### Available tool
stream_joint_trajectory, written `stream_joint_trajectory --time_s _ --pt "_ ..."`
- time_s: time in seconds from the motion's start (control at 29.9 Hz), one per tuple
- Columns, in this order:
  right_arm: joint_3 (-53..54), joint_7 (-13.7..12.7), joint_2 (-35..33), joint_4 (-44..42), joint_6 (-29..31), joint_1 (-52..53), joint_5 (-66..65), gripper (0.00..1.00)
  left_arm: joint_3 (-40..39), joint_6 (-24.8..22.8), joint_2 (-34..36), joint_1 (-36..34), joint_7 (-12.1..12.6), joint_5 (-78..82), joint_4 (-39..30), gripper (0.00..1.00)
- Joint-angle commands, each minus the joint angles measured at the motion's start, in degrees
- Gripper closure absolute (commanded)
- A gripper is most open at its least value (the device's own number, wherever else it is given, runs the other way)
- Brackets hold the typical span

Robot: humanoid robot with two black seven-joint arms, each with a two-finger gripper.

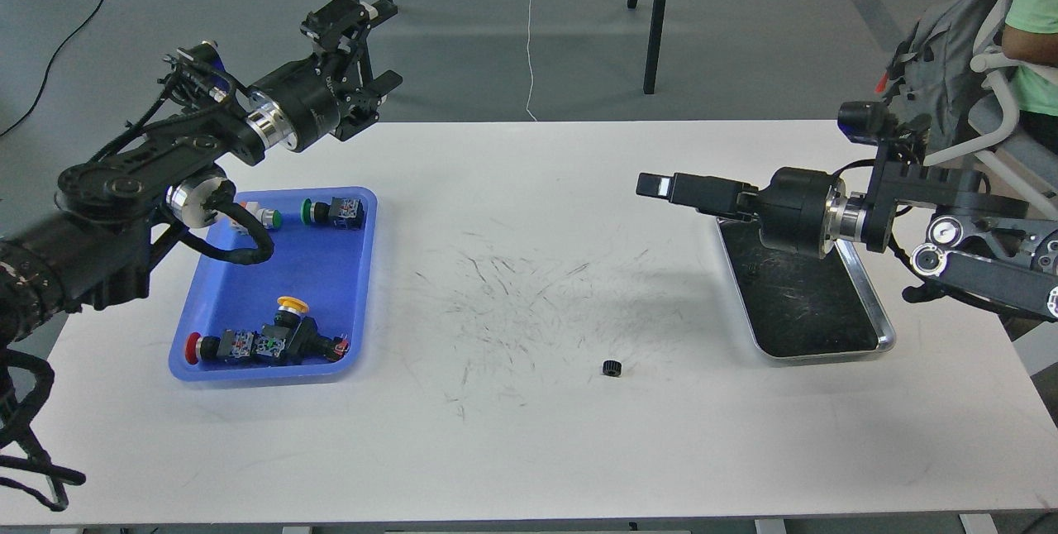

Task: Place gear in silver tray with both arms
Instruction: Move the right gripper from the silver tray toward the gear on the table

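Two black arms you see raised: left gripper [368, 46] spread open beyond the blue plastic tray [331, 269], right gripper [653, 184] level, jaws unreadable, over the shiny rectangular silver tray [872, 302]; the small black gear [611, 367] lies mid-table.

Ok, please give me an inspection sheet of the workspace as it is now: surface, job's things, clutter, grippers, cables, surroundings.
Surface: white table, dark scuff marks in the middle.
Job's things: small black gear lying on the table, untouched; silver tray at right holds no gear.
Clutter: blue tray at left with push-button switches.
Grippers: left gripper open, raised past the table's far edge; right gripper side-on, fingers cannot be told apart, beside the silver tray.
Cables: black looms on both arms; loose cables on floor.
Surroundings: stand legs; seated person at right.
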Motion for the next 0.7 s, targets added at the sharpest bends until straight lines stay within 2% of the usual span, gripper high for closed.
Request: stream_joint_trajectory --time_s 0.0,0.67 --pt "-5.48 0.15 1.76 0.25 0.0 3.58 -4.05 0.04 0.19 -1.8 1.88 0.27 0.0 -0.27 -0.5 0.0" --pt "-22.53 0.38 16.35 -0.45 -0.18 14.31 -22.87 0.07 0.1 -1.8 3.73 0.01 0.0 -0.35 0.73 0.0"
